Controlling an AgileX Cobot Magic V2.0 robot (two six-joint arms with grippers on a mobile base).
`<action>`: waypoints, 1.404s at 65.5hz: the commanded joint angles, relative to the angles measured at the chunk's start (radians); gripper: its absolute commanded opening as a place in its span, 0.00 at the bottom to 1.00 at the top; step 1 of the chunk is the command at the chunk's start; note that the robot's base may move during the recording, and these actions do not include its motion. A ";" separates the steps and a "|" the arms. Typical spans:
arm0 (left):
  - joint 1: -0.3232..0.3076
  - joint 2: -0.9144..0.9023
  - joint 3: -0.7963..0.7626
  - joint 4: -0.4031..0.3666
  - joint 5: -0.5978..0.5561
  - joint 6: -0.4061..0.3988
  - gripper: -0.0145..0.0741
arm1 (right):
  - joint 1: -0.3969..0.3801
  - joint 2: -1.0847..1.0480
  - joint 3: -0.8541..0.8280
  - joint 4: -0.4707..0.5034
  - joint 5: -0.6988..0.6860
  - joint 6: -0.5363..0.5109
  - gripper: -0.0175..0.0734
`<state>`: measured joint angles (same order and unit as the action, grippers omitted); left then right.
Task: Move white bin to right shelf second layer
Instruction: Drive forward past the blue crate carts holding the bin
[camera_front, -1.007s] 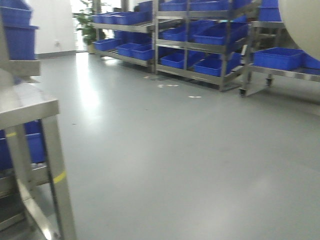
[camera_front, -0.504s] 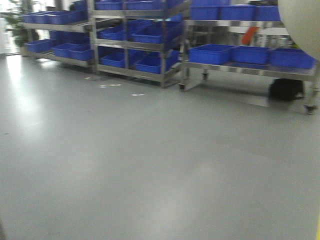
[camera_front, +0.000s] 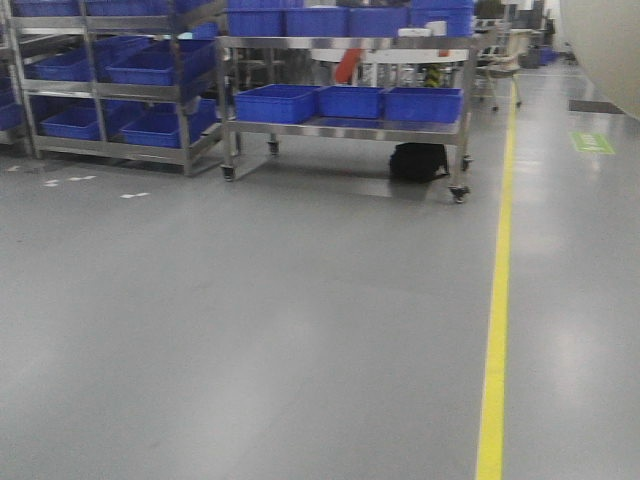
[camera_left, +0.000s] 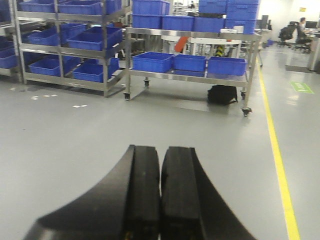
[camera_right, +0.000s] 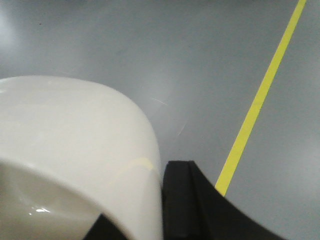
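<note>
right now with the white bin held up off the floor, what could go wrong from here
1. The white bin seems held by one wall only in the right jaws; its glossy side could slip or tilt at a jolt.
2. In the front view the bin covers the top right corner, hiding that side.
3. The wheeled cart and black bag stand ahead; a wide swing might clip them.

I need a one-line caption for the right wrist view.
The right gripper holds the white bin by its wall above a grey floor with a yellow line.
</note>
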<state>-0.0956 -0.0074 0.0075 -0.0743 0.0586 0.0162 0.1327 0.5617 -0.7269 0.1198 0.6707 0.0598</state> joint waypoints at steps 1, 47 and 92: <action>-0.006 -0.003 0.037 -0.009 -0.086 -0.010 0.26 | -0.006 0.008 -0.029 0.008 -0.091 -0.004 0.25; -0.006 -0.003 0.037 -0.009 -0.086 -0.010 0.26 | -0.006 0.008 -0.029 0.008 -0.091 -0.004 0.25; -0.006 -0.003 0.037 -0.009 -0.086 -0.010 0.26 | -0.006 0.008 -0.029 0.008 -0.091 -0.004 0.25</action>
<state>-0.0956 -0.0074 0.0075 -0.0743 0.0586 0.0162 0.1313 0.5617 -0.7269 0.1198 0.6707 0.0598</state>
